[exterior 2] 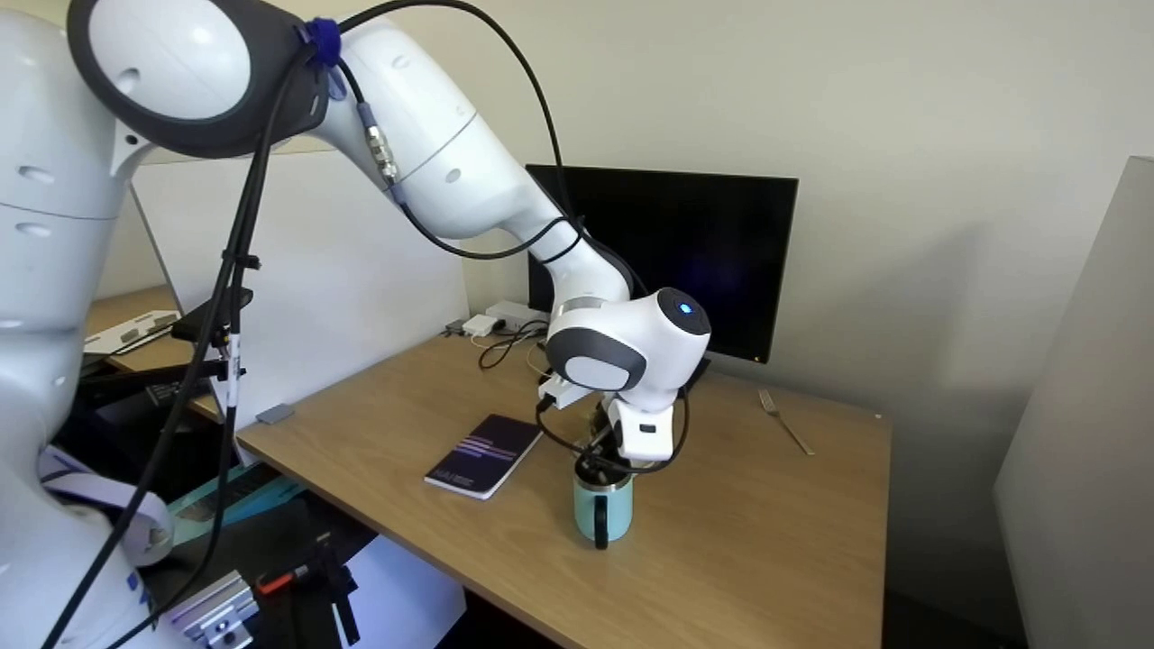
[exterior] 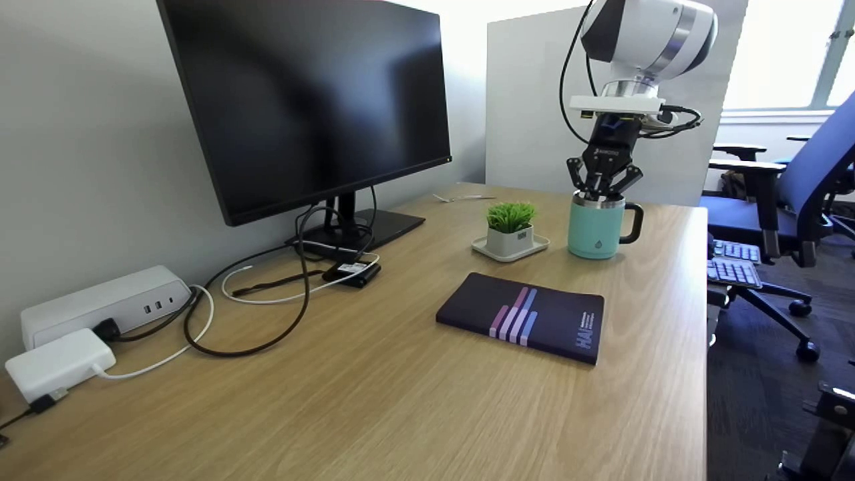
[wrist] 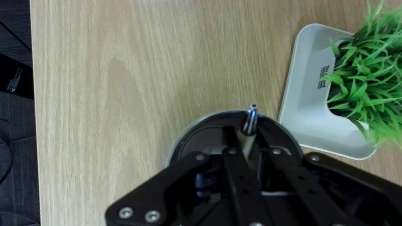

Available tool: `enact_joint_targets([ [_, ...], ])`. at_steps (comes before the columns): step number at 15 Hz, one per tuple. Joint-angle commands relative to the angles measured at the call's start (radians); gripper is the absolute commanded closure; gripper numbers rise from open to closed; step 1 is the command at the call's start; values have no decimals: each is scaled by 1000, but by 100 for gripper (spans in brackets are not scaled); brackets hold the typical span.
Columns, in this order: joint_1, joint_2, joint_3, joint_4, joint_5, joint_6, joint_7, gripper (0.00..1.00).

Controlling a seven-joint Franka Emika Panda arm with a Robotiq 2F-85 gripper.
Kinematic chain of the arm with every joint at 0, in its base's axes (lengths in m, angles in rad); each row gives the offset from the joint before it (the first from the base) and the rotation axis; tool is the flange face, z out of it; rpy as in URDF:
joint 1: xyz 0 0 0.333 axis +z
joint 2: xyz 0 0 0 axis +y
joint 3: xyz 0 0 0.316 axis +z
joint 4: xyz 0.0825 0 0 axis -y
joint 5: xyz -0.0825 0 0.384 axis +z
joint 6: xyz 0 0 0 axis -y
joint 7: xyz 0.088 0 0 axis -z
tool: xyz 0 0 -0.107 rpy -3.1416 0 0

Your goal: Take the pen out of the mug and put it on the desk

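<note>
The mint-green mug point(exterior: 593, 230) with a dark handle stands upright on the wood-grain desk point(exterior: 374, 394); it also shows in an exterior view point(exterior 2: 586, 511). In the wrist view its rim point(wrist: 196, 121) is partly hidden by the fingers. The pen point(wrist: 250, 122), with a shiny metal end and pale barrel, stands up between the fingertips; its lower part is hidden. My gripper point(wrist: 246, 135) points down with its fingertips at the mug's mouth point(exterior: 596, 195). The fingers are drawn close together, one on each side of the pen, and look shut on it.
A small green plant in a white pot point(exterior: 509, 237) on a tray stands close beside the mug. A dark notebook point(exterior: 524, 314) lies in front. A monitor point(exterior: 314, 100), cables and a white power box point(exterior: 103, 304) line the wall side. A fork point(exterior 2: 784, 422) lies farther back.
</note>
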Motion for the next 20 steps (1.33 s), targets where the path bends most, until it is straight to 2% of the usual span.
enact_joint_targets([
  [1,-7,-35,-11,3,0,-42,0,97],
  [9,1,-153,-43,-33,-29,-100,11,97],
  [14,-6,-246,-36,-61,-16,-172,-22,97],
  [17,-8,-303,-26,-68,1,-247,-76,97],
  [20,13,-357,-15,-93,-26,-273,-163,97],
])
